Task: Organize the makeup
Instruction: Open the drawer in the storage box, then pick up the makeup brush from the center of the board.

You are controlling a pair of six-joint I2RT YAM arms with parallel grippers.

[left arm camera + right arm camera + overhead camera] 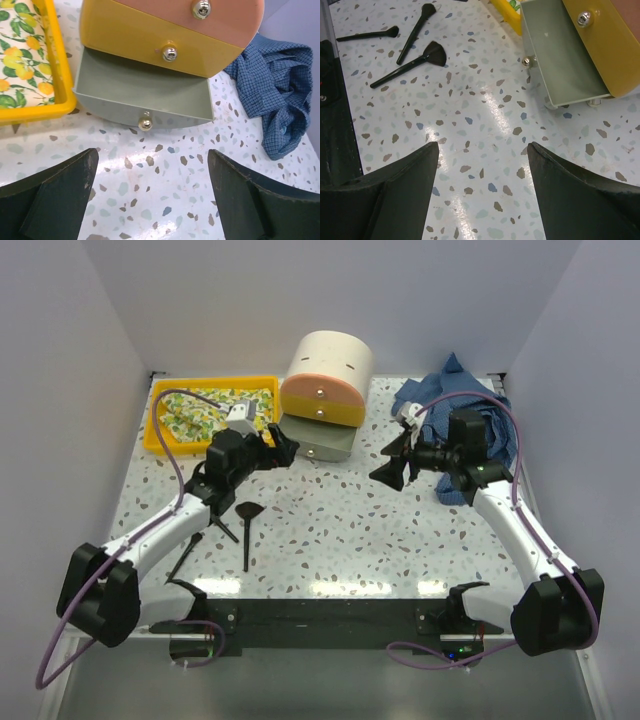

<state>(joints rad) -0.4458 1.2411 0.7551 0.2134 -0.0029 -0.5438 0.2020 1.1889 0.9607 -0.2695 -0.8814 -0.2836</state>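
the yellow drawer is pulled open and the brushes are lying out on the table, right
Not quite. The one pulled open is the grey-green bottom drawer, not the yellow drawer, which sits above it. The right wrist view shows this. The brushes do lie out on the table.

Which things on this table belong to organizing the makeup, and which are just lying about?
For the job: fan brush, long brush, short brush; open grey-green drawer, probably where they go.
Lying about: blue checked cloth, yellow tray, leaf-patterned cloth inside it.
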